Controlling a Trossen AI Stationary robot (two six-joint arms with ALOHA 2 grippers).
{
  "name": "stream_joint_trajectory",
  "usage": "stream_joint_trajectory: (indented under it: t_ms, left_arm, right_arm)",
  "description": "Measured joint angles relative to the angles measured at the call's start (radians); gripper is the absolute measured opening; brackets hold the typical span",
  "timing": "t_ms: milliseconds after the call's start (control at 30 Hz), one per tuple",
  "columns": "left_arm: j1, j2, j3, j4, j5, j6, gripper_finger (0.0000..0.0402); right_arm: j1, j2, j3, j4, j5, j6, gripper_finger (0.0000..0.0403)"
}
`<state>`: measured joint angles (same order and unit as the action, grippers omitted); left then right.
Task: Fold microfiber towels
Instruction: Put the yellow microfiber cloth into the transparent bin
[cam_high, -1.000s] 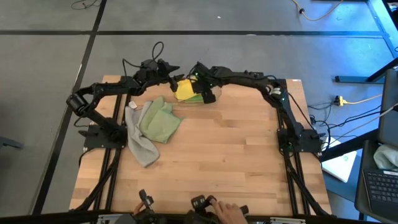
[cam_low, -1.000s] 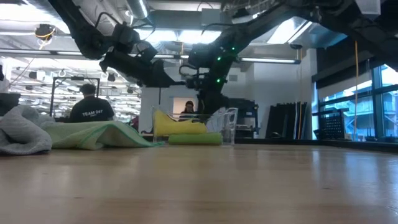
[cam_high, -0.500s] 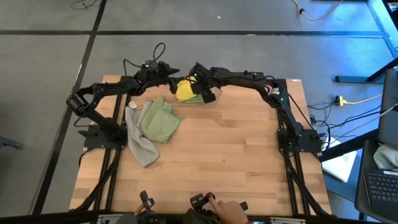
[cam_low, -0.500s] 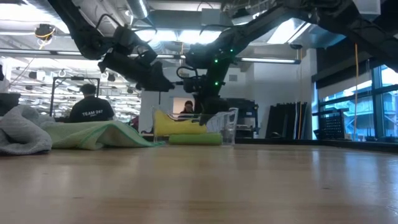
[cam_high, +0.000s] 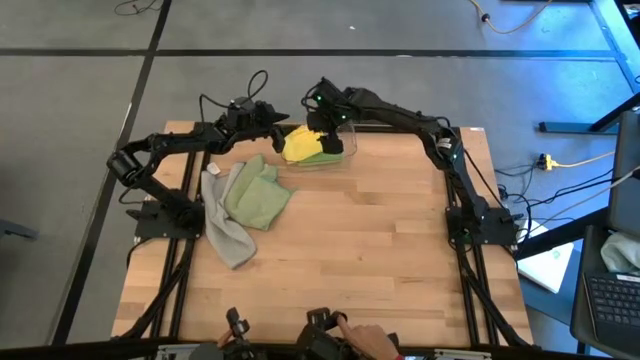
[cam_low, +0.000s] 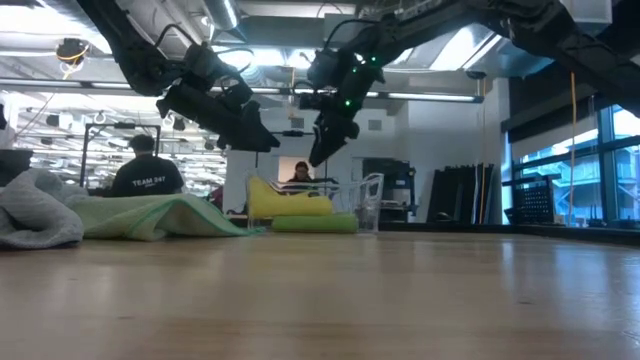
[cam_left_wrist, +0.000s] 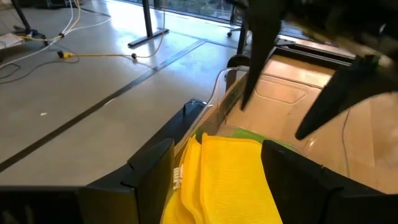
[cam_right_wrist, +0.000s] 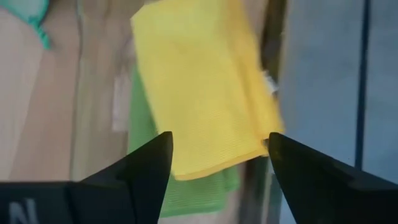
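1. The high view looks straight down on the whole desk (cam_high: 380, 260) from far above.
2. The low view sits at desk-top level, facing across into the room.
3. Each wrist view looks closely past its own fingers.
4. All four views share the yellow towel (cam_high: 299, 145) (cam_low: 285, 200) (cam_left_wrist: 224, 180) (cam_right_wrist: 202, 81) at the desk's far edge.
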<state>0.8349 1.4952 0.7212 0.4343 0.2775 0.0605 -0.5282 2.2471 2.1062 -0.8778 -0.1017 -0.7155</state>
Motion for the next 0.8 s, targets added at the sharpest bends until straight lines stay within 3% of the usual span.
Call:
stream_joint_trajectory:
  t_ms: [100, 233, 467, 800]
  left_arm:
    - [0.0, 0.0, 0.0, 0.0, 0.0, 0.0, 0.0234]
    - [0.0, 0.0, 0.0, 0.001, 0.001, 0.0, 0.0234]
    - [0.0, 0.001, 0.0, 0.004, 0.008, 0.0, 0.0234]
    - [0.0, 0.001, 0.0, 0.004, 0.032, -0.008, 0.0235]
  right_arm:
    - [0.013, 0.0, -0.052, 0.012, 0.01, -0.02, 0.0258]
    - [0.033, 0.003, -0.102, 0.025, 0.1, -0.057, 0.0256]
    - [0.036, 0.003, -0.116, 0.046, 0.101, -0.079, 0.0256]
    - [0.026, 0.002, -0.1, -0.037, 0.002, 0.147, 0.0255]
